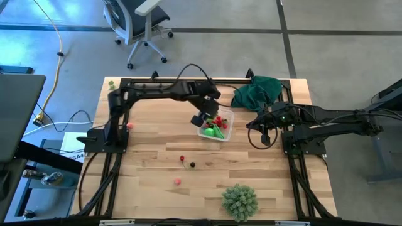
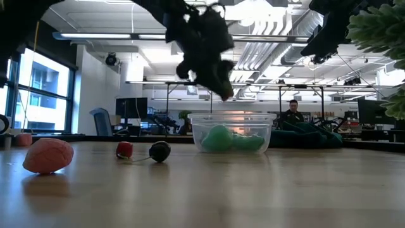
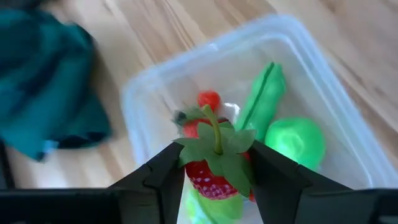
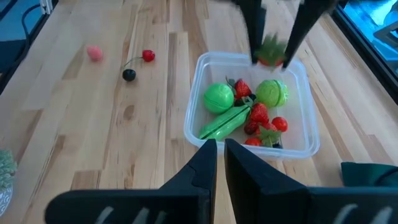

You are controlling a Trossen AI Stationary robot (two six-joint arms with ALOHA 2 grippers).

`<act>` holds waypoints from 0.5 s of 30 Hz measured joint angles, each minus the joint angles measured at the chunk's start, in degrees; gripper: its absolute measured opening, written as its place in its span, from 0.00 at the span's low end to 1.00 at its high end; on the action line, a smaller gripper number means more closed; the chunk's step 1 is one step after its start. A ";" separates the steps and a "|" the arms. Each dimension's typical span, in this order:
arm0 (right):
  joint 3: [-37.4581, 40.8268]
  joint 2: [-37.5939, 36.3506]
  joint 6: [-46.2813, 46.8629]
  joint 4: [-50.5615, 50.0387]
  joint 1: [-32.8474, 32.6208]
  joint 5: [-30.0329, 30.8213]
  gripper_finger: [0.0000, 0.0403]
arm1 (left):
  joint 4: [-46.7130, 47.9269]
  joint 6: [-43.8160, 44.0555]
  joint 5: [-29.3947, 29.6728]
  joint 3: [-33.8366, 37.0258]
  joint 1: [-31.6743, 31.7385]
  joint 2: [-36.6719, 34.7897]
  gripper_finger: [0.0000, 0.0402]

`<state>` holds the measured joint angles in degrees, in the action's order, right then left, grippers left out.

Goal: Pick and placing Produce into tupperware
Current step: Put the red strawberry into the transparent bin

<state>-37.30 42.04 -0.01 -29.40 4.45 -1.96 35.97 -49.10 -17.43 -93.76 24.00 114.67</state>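
- Loose on the light wooden surface (image 1: 151,188), left part: small pink toy fruit (image 1: 178,181), red cherry (image 1: 182,158), dark cherry (image 1: 192,164).
- Left tool (image 1: 204,119) over the clear, square plastic tupperware (image 1: 228,125), fingers (image 3: 155,177) partly apart, red toy strawberry with green leaves (image 3: 214,163) between them.
- Tupperware, centre: green balls, green pod, red berries inside.
- Right tool (image 1: 264,130) just beside it, fingers together, nothing held.

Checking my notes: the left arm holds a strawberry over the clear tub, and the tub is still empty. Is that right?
Not quite: the tub already holds several strawberries and green pieces, as the right wrist view shows. The left gripper does hold a strawberry over it.
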 joint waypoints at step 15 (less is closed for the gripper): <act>-0.02 0.00 -0.02 0.01 0.00 -0.01 0.06 | 3.39 0.11 -0.60 -0.36 -0.48 7.75 0.37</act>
<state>-37.32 42.03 -0.03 -29.39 4.46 -1.97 39.36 -48.99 -18.03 -94.12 23.53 122.42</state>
